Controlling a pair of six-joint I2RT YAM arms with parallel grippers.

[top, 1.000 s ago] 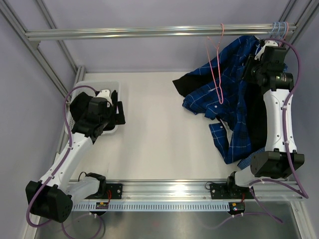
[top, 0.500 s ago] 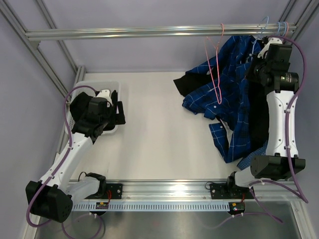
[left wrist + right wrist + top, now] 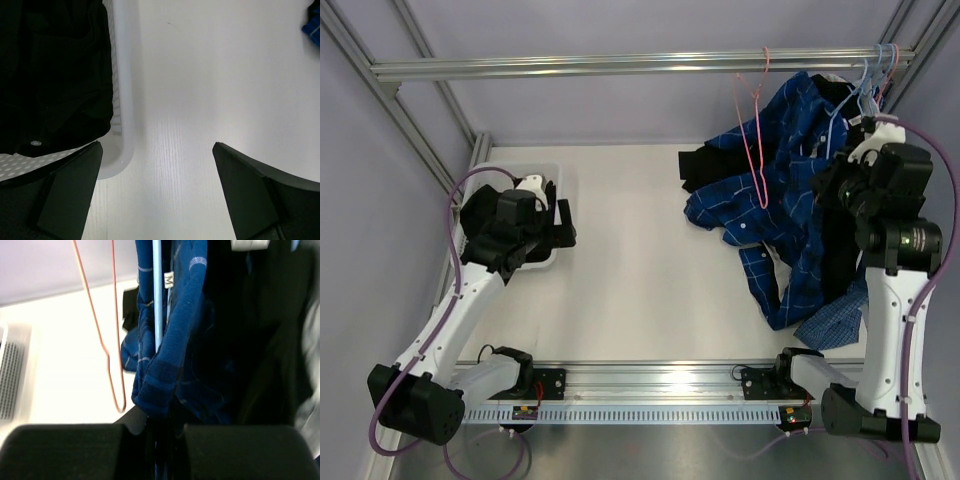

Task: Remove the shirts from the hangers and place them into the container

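White arms (image 3: 460, 310), black joints (image 3: 895, 225), purple cables (image 3: 485, 174)

Blue plaid shirt (image 3: 785, 200) hangs bunched on a light blue hanger (image 3: 158, 300), beside a bare pink hanger (image 3: 758, 150); a black shirt (image 3: 50, 75) lies in the white basket (image 3: 508, 168).

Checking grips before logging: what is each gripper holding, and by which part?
The right gripper pinches the blue plaid shirt at its shoulder; left gripper holds nothing.

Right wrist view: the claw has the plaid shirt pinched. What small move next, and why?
Probably ease the right claw down and away from the rail: it is shut on the plaid shirt, and the light blue hanger wire runs inside its fold.
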